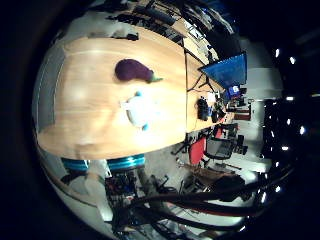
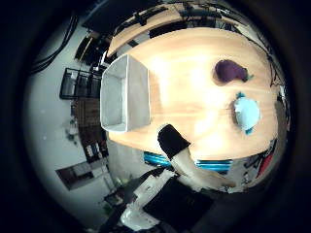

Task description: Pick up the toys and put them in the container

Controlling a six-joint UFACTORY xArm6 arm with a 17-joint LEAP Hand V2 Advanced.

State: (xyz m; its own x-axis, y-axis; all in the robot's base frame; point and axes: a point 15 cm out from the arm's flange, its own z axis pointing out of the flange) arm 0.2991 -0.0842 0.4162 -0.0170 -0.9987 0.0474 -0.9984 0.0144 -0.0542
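Observation:
A purple eggplant toy [image 1: 135, 70] lies on the wooden table [image 1: 90, 100]. A white and light blue toy [image 1: 140, 108] lies close beside it. The right thumb side palm view shows the eggplant toy [image 2: 229, 70], the light blue toy [image 2: 247, 112] and a grey rectangular container [image 2: 124, 92] standing on the table away from the toys. My hand [image 2: 175, 144] is high above the table's edge. One white finger with a black tip [image 2: 171, 140] reaches into the view, relaxed, with nothing in it.
A computer monitor [image 1: 225, 70] stands past the table's end, with office chairs [image 1: 215, 150] on the floor by it. A dark rack [image 2: 78, 83] stands on the floor beside the container's side of the table.

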